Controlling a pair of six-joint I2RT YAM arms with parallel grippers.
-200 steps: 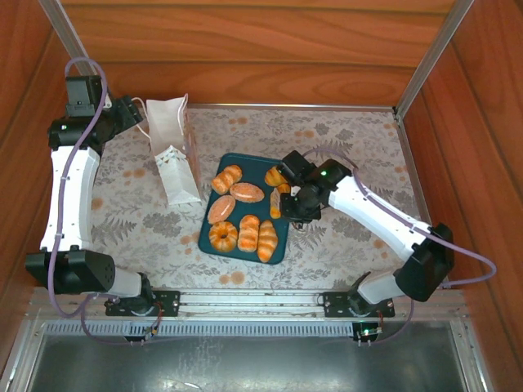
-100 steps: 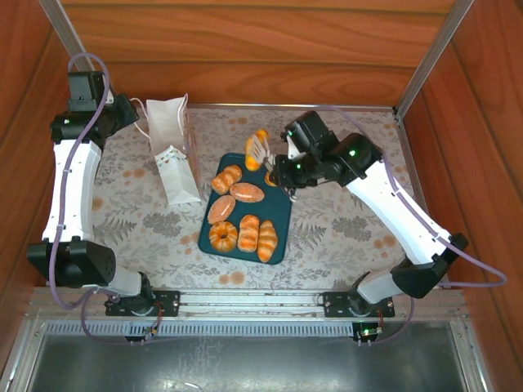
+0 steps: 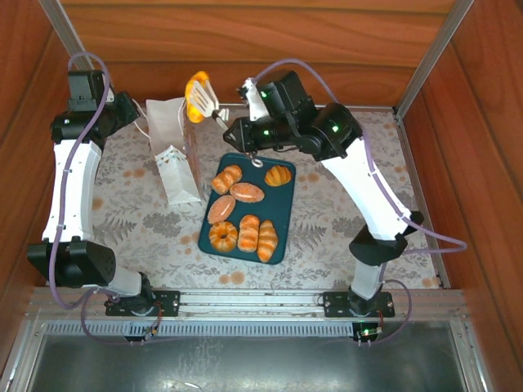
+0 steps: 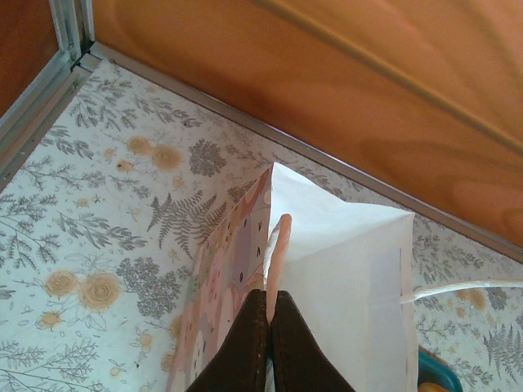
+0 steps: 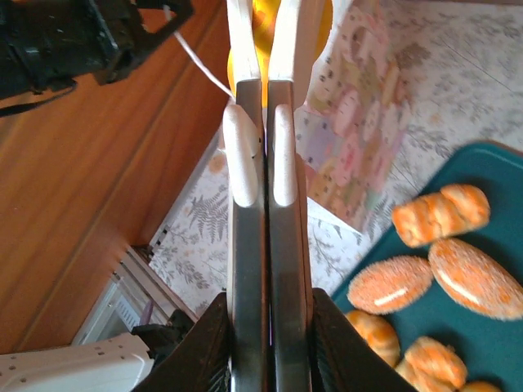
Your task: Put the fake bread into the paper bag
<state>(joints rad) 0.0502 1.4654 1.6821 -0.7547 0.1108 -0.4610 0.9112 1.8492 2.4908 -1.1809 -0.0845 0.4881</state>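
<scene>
**Bread poised at the bag mouth**

Left tool [image 4: 268, 322] is pinched shut on the bag [image 4: 343, 261] handle, apparently steadying it. Right tool [image 3: 207, 101] clamps one bread [image 3: 196, 85] above the bag rim. Next it should centre, lower and release. The other pieces lie on the tray [image 3: 284, 208].

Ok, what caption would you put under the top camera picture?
Right tool holds a toy bread up near the paper bag; seven more breads wait on the teal tray.

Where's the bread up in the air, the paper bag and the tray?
held bread [image 3: 197, 88]: top view, its orange middle.
paper bag [image 3: 166, 122]: top view, its white panel.
tray [image 3: 283, 209]: top view, bare right side.
</scene>
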